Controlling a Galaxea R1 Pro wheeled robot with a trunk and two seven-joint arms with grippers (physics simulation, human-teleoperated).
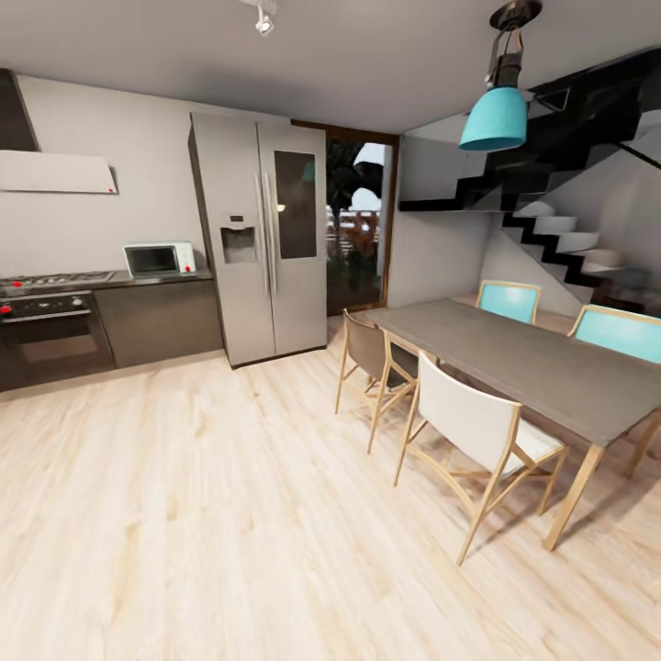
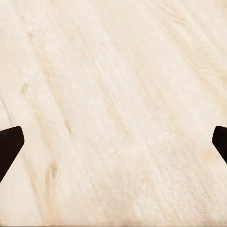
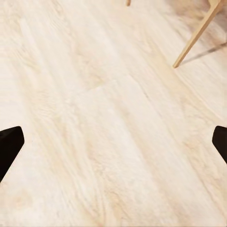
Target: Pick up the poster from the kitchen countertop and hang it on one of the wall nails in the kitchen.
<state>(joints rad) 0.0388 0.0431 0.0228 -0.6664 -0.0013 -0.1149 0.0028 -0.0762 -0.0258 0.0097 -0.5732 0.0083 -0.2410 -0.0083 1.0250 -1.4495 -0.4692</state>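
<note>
Nothing of the task looks done yet: both my left fingers (image 2: pixel 10 146) and right fingers (image 3: pixel 10 145) are spread wide and empty over the wooden floor (image 1: pixel 211 514). I cannot spot the poster; fetching and hanging remain.

Fridge (image 1: pixel 262 234) beside dining table (image 1: pixel 542 367)

Pale wood-grain floor (image 1: pixel 229 514) — matt; fridge (image 1: pixel 262 234) seemingly brushed metal.

Open floor ahead, furniture to the right

Bare wooden floor (image 1: pixel 211 514) runs clear toward 11 o'clock up to the stove (image 1: pixel 50 330) and fridge (image 1: pixel 262 234); the dining table (image 1: pixel 542 367) and chairs (image 1: pixel 477 431) block 2 o'clock.
</note>
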